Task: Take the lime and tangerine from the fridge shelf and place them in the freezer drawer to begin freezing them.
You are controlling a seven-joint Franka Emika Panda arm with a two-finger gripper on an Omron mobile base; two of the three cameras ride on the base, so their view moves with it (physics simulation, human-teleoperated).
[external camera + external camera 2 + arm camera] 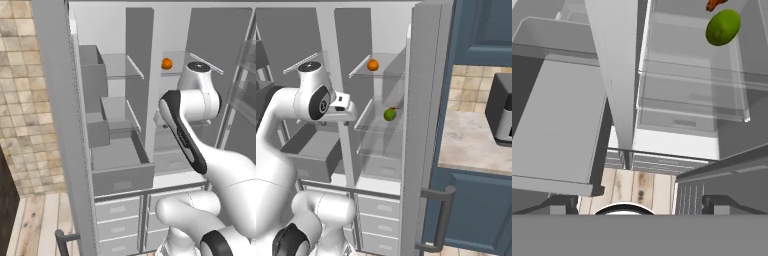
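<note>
Gripper (pixel 640 202): you see fingertips spread, nothing held.
Lime (pixel 389 114): middle glass shelf (pixel 368 122).
Tangerine (pixel 373 65): upper shelf.
Freezer drawer (pixel 122 175): pulled out.

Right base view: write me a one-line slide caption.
Panda arm's gripper beside the open fridge, tangerine on the upper glass shelf, lime one shelf below, freezer drawer pulled open.

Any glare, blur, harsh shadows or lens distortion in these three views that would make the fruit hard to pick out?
Left base view: flat, even rendered light, no glare; the tangerine reads crisp. Right base view: soft shading only; the lime and tangerine show clearly through the see-through shelves. Hand view: steep perspective stretches the freezer drawer, while the lime stays sharp.
</note>
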